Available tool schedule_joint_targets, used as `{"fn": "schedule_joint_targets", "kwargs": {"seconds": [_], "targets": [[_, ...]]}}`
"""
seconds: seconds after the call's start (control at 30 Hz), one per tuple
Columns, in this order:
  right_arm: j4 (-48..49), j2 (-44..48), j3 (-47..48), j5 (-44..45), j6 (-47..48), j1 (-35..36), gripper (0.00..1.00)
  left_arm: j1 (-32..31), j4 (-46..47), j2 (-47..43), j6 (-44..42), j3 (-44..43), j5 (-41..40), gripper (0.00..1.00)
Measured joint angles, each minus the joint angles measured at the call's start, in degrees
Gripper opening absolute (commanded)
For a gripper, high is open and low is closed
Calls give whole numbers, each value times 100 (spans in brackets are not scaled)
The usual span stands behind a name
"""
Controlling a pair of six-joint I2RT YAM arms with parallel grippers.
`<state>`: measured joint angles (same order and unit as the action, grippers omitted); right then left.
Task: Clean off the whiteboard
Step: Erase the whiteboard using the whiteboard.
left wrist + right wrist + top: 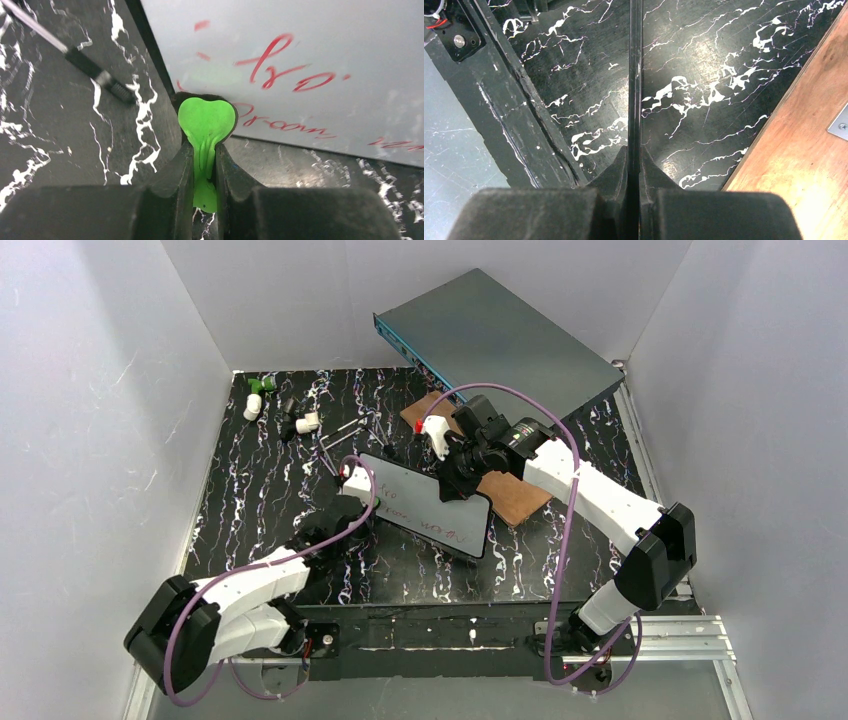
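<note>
right pincer (634, 156) on whiteboard (422, 496), plank (514, 496), box (500, 340) behind

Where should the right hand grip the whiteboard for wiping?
Pinch the thin black rim of the small white rectangular whiteboard edge-on from the brown wooden plank side, as the right hand does: the board is tilted up, its red-lettered face left free.

Desk (260, 502) taken whole from high above its near edge, left wrist view set close and low, faced at the written face of the whiteboard (415, 502), right wrist view aimed close along its thin edge, board and marbled desk shared by all three
</note>
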<state>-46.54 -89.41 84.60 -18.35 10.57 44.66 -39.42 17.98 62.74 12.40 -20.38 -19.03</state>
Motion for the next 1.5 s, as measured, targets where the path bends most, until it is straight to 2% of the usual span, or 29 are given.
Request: {"fn": "schedule_joint_targets", "kwargs": {"seconds": [0.4,0.67,1.03,1.33,1.5], "targets": [[44,0,0,109,-61,-35,1,343,-649,-496,-343,-1139,109,0],[44,0,-4,109,-111,-37,1,470,-531,-393,-216,-1045,422,0],[48,0,-4,114,-136,-48,1,632,-232,514,85,-651,671,0],[46,0,-7,103,-87,-63,1,704,-378,-79,111,-693,1185,0],[42,0,-7,83,-101,-63,1,717,-492,-468,138,-1023,1331,0]]}}
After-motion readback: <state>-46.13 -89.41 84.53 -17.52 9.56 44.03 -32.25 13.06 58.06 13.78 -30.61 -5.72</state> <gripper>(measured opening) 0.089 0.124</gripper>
